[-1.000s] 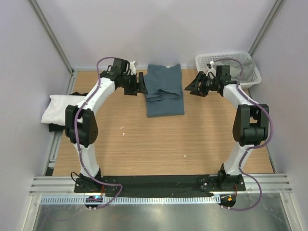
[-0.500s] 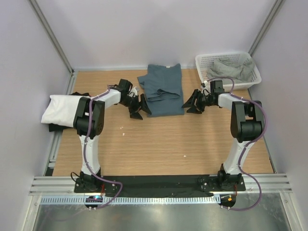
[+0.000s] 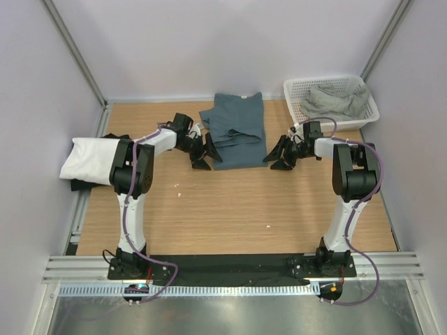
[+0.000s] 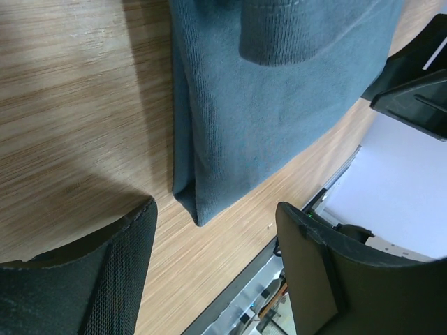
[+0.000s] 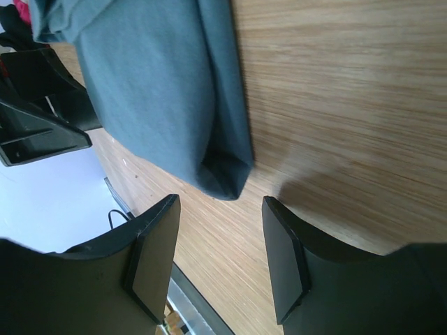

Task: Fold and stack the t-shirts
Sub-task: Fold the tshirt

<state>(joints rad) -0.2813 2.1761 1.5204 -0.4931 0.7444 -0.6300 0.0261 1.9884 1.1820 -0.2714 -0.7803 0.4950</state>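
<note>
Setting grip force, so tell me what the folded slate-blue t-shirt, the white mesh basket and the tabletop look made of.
Folded slate-blue t-shirt: soft matte knit cloth, likely cotton jersey; fine ribs show.
White mesh basket: probably moulded plastic; rigid lattice walls.
Tabletop: wood-grain surface, perhaps laminate; low sheen.

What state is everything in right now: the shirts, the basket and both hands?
Slate-blue t-shirt: folded, lying flat.
White t-shirt: folded.
Black t-shirt: mostly hidden under the white one.
Basket: upright.
Grey-green t-shirt: crumpled inside basket.
Left hand: open, empty.
Right hand: open, empty.
</note>
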